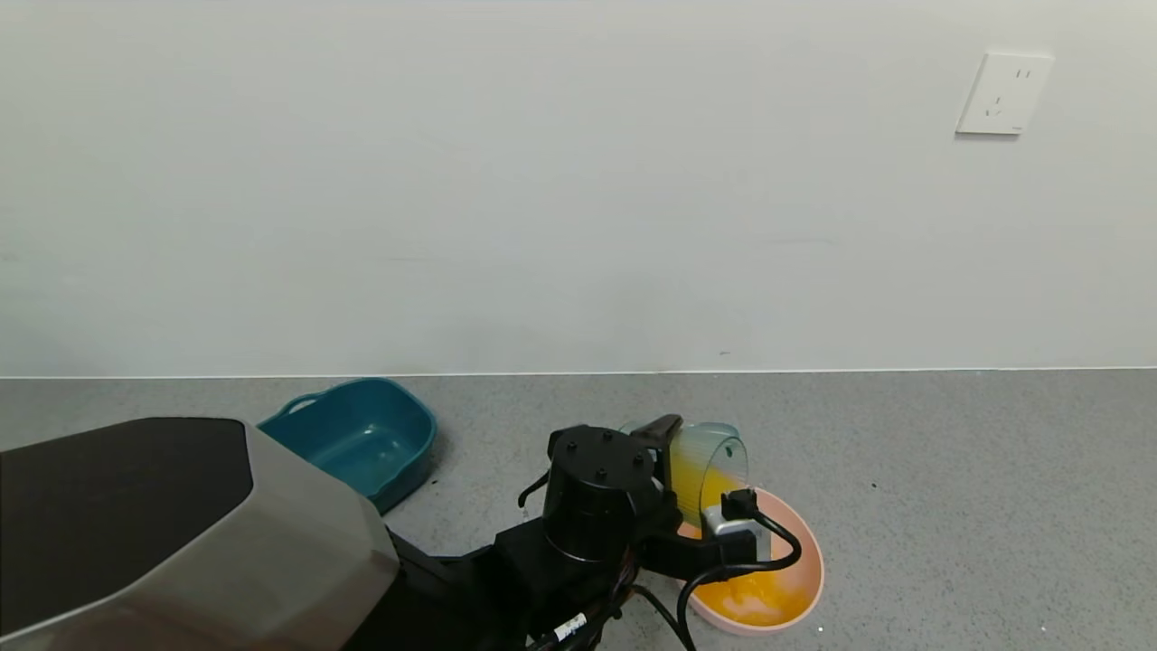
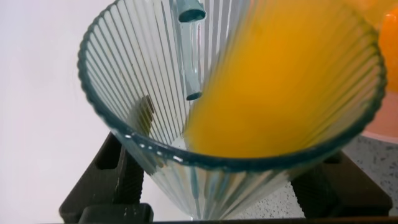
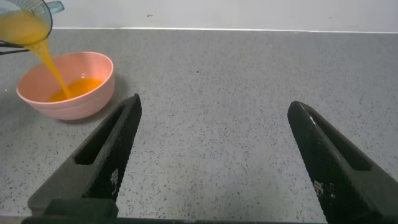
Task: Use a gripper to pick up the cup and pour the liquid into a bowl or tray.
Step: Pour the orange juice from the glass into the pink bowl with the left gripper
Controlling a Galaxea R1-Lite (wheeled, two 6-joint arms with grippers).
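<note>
My left gripper [image 1: 676, 445] is shut on the ribbed blue-tinted cup [image 1: 716, 455] and holds it tilted over the pale pink bowl [image 1: 811, 550]. Orange-yellow liquid [image 1: 696, 484] lies along the cup's lower side, and more is pooled in the bowl. In the left wrist view the cup [image 2: 149, 81] fills the frame between the black fingers [image 2: 112, 177], with the liquid [image 2: 286, 81] running toward its rim. In the right wrist view a thin stream [image 3: 53, 71] falls from the cup [image 3: 25, 18] into the bowl [image 3: 74, 102]. My right gripper [image 3: 214, 107] is open and empty over bare counter.
A dark teal tub with handles [image 1: 362, 436] stands on the grey speckled counter [image 1: 949, 506] to the left of the bowl, near the white wall. A wall socket [image 1: 1003, 93] is at the upper right. My left arm [image 1: 136, 524] fills the lower left.
</note>
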